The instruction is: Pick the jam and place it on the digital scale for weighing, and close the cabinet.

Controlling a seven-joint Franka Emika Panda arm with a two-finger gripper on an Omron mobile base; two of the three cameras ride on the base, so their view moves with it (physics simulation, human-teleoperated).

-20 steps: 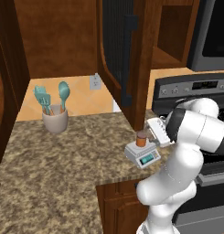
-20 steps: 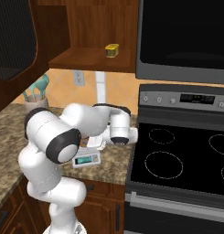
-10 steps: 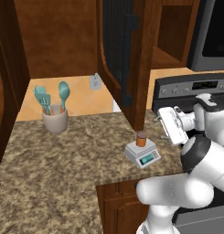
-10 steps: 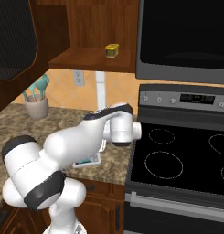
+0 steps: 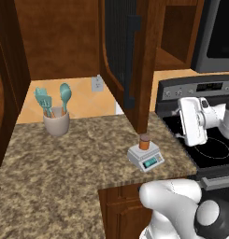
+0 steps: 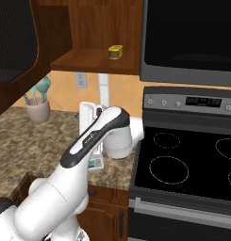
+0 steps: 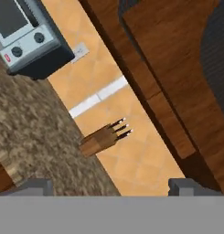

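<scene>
nearby: beige utensil cup with teal tools (image 5: 56, 123) left of small light-grey digital scale (image 5: 145, 157)
blocker: open dark wooden cabinet door (image 5: 125, 56) above scale
arm: white hand (image 5: 193, 120) raised over black stove (image 6: 192, 164)
jaws: apart, holding nothing

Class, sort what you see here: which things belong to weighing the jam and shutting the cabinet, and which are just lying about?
Part of the job:
jam jar
scale
cabinet door

Just lying about:
cup of utensils
yellow tin on the shelf
stove
knife block
</scene>
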